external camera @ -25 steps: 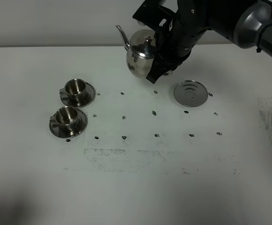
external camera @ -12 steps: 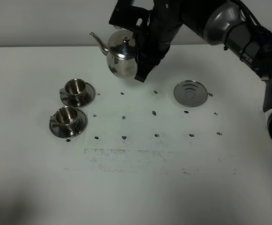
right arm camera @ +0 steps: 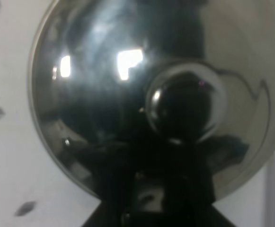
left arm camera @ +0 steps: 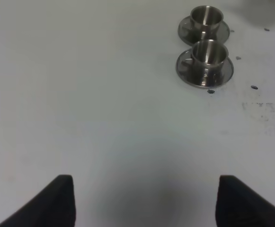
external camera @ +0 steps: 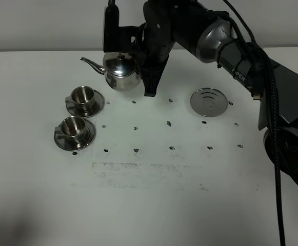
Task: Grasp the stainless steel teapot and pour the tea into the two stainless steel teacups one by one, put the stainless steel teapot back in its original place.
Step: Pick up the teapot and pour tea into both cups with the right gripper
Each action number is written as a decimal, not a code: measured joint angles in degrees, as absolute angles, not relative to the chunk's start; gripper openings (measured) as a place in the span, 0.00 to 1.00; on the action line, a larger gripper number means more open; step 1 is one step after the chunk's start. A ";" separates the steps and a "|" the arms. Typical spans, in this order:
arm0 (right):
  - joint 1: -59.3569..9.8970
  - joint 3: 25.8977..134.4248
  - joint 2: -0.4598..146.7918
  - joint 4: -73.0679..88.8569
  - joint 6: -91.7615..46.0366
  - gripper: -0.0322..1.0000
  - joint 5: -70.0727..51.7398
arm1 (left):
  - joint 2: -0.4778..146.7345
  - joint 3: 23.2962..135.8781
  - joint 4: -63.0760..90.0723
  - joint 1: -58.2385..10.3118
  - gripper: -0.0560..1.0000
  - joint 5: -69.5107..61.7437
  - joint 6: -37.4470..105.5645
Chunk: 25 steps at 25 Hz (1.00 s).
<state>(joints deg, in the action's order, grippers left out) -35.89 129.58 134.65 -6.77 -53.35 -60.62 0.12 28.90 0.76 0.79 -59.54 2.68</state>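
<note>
The stainless steel teapot (external camera: 119, 72) hangs above the table's back, just right of the far teacup, its spout (external camera: 87, 62) pointing left. My right gripper (external camera: 147, 81) is shut on the teapot's handle side. In the right wrist view the teapot's domed lid (right arm camera: 104, 94) and knob (right arm camera: 184, 101) fill the picture, with the right gripper (right arm camera: 161, 198) dark below them. The two stainless steel teacups (external camera: 83, 96) (external camera: 73, 128) stand on saucers at the left, also seen as teacups (left arm camera: 206, 16) (left arm camera: 208, 54) in the left wrist view. My left gripper (left arm camera: 146, 203) is open over bare table. The tea is out of view.
A lone round steel saucer (external camera: 209, 101) lies right of centre. Small dark marks dot the white table (external camera: 154, 205), and scuffed patches show near the middle. The right arm and its cables (external camera: 251, 66) stretch across the back right.
The right arm has carried the teapot leftward and lower, from near the lone saucer toward the far teacup. The cups, the saucer and the left gripper have not moved.
</note>
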 joint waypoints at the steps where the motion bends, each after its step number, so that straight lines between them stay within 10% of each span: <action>1: -36.09 129.60 134.65 -7.22 -54.05 0.22 -59.64 | 0.12 28.90 0.76 0.79 0.63 -59.54 2.68; 25: -35.07 130.08 138.82 -8.66 -68.80 0.22 -47.37 | 0.12 28.90 0.76 0.79 0.63 -59.54 2.68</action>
